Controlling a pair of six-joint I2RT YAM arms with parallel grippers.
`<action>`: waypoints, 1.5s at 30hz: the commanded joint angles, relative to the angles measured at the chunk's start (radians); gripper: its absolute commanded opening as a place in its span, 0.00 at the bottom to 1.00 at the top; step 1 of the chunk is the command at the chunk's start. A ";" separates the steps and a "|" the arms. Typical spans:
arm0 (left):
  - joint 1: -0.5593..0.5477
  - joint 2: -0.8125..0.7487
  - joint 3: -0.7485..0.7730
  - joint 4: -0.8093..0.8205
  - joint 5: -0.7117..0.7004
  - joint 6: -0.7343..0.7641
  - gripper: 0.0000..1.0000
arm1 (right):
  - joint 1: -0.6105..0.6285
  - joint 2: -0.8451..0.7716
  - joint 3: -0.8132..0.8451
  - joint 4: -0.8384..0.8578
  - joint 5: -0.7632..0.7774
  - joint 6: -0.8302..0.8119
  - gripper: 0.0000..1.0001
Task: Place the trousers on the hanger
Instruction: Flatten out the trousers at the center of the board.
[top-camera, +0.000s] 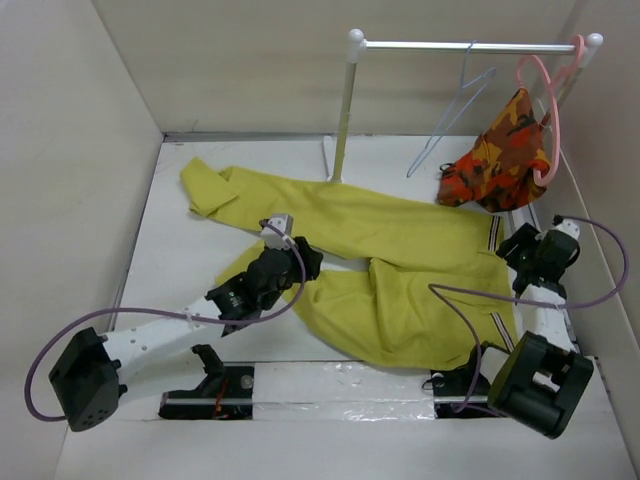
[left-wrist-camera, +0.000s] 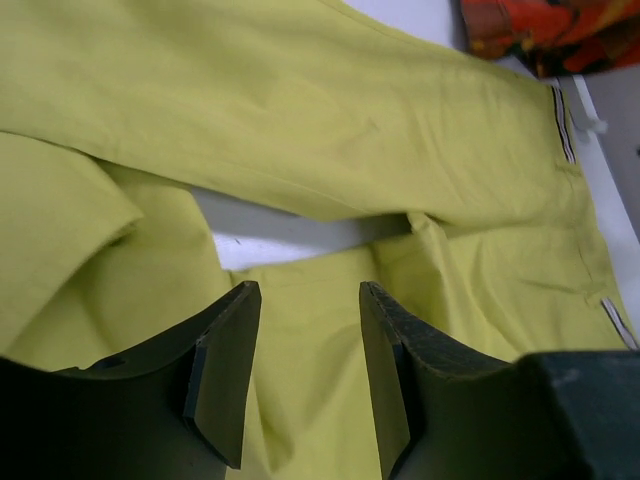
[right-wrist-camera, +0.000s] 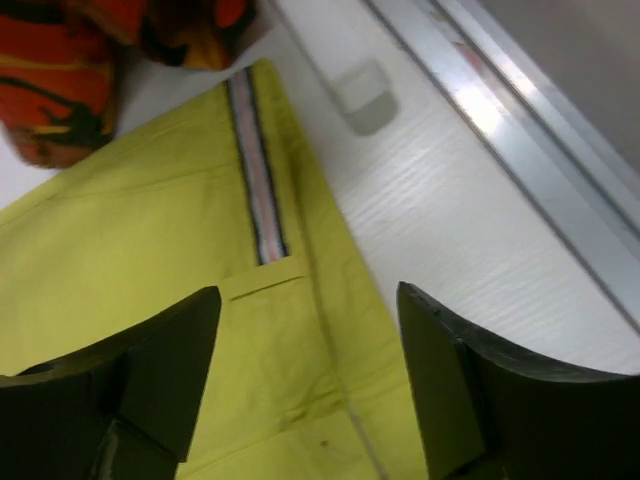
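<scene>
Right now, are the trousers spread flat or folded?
Spread: the trousers lie flat on the table, legs apart; far cuff folded over.

Trousers (top-camera: 400, 240) flat on table (top-camera: 180, 270), hanger (top-camera: 466, 78) on rail (top-camera: 430, 45) behind them, rightward.

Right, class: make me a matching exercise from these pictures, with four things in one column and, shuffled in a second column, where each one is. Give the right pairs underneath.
Things
1. trousers
2. blue hanger
3. camouflage garment
4. right hand

Places
A. hanging bare on the rail
B. open, over the striped waistband
C. spread on the table
D. on the pink hanger

Pairs: 1-C, 2-A, 3-D, 4-B
</scene>
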 joint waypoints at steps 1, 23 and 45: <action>0.088 0.016 0.064 0.015 -0.044 -0.015 0.40 | 0.134 -0.101 0.028 0.001 -0.054 -0.034 0.58; 0.663 0.755 0.701 -0.352 -0.105 0.054 0.37 | 0.952 -0.058 -0.118 0.316 -0.100 -0.147 0.40; 0.707 1.189 1.199 -0.596 -0.207 0.540 0.39 | 1.000 -0.085 -0.127 0.322 -0.111 -0.161 0.41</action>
